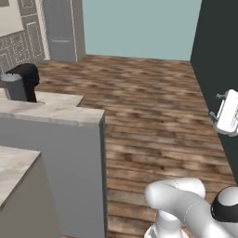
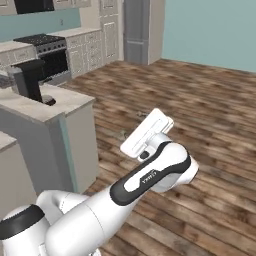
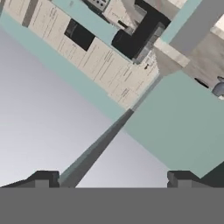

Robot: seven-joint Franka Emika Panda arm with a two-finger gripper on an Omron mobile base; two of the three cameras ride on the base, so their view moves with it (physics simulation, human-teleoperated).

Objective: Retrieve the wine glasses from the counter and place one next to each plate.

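My gripper (image 3: 112, 177) is open, its two dark fingertips (image 3: 43, 177) wide apart with nothing between them. It hangs in the air above the wooden floor, at the right edge of the left base view (image 1: 226, 111), well away from any worktop. The counter (image 2: 80, 31), beige over cream panelled cabinets, runs along the far left wall beside a stove (image 2: 42, 42). A small grey-blue rounded shape (image 3: 218, 89) sits at the right edge of the hand view, too small to name. The wine glasses and the plates are out of view.
A marbled top with plain grey sides (image 1: 56, 114) stands at left and carries a black coffee machine (image 1: 23, 81). A dark wall (image 1: 214, 56) closes the right side. The wooden floor (image 1: 148, 116) ahead is open. My arm (image 2: 150, 175) bends low in front.
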